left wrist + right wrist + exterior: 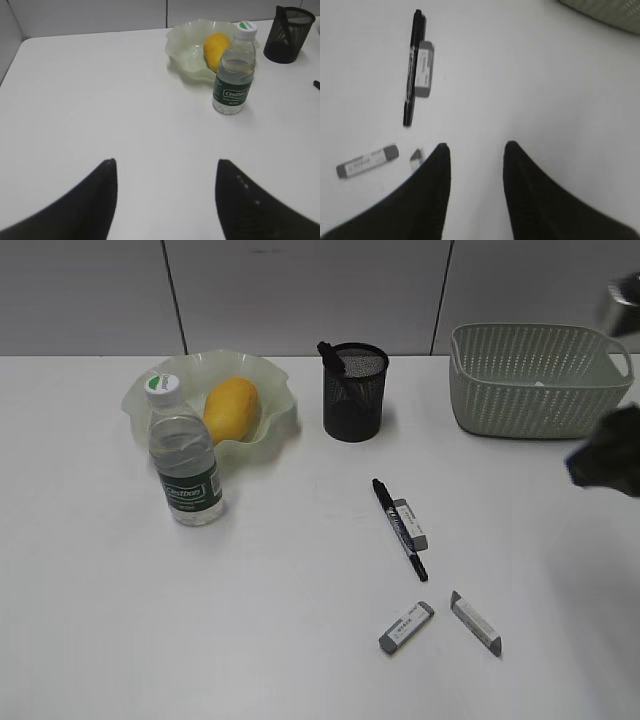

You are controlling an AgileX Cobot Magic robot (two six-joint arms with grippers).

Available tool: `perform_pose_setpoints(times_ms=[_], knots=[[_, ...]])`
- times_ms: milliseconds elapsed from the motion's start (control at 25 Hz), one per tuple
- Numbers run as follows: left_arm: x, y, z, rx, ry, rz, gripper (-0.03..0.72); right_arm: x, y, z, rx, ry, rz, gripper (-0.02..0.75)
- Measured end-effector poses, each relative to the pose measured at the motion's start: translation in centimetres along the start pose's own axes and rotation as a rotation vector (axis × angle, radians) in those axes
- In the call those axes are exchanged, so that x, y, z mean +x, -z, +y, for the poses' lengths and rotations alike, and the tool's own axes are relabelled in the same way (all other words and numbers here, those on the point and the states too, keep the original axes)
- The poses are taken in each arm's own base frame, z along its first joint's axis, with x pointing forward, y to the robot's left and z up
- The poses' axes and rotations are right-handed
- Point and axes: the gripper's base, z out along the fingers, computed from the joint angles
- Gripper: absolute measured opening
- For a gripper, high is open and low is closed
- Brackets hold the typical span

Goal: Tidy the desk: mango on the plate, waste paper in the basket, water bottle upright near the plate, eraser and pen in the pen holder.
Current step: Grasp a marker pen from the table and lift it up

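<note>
On the bench (100,620) the pen (399,527) lies flat, pointing from about 11 to 5 o'clock, with one eraser (411,523) touching its right side; two more erasers (406,627) (475,622) rest nearer the front edge. The pen is judged light, stiff and smooth, so it may roll; it is best taken across the middle of its barrel, clear of the eraser. The erasers are judged light and slightly soft, and are gripped well across the short sides. The pen holder (354,392) stands at 12 o'clock from the pen. The right claw (474,150) hangs released over bare bench, to the right of the pen, holding nothing. The left claw (166,167) is also released and empty.
</note>
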Motion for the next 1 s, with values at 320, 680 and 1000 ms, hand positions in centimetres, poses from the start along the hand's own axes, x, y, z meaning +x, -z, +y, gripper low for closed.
perform_pose_setpoints(times_ms=[320, 680, 1000], knots=[[0.0, 0.0, -0.2, 0.010, 0.014, 0.002, 0.447, -9.1, -13.7, 2.0, -0.061, 0.033, 0.222, 0.413], [0.0, 0.0, -0.2, 0.012, 0.015, 0.002, 0.430, -10.1, -23.1, 4.8, -0.151, 0.014, 0.425, 0.423], [0.0, 0.0, -0.2, 0.012, 0.015, 0.002, 0.423, -8.7, -25.7, 7.1, -0.149, 0.073, 0.456, 0.370]])
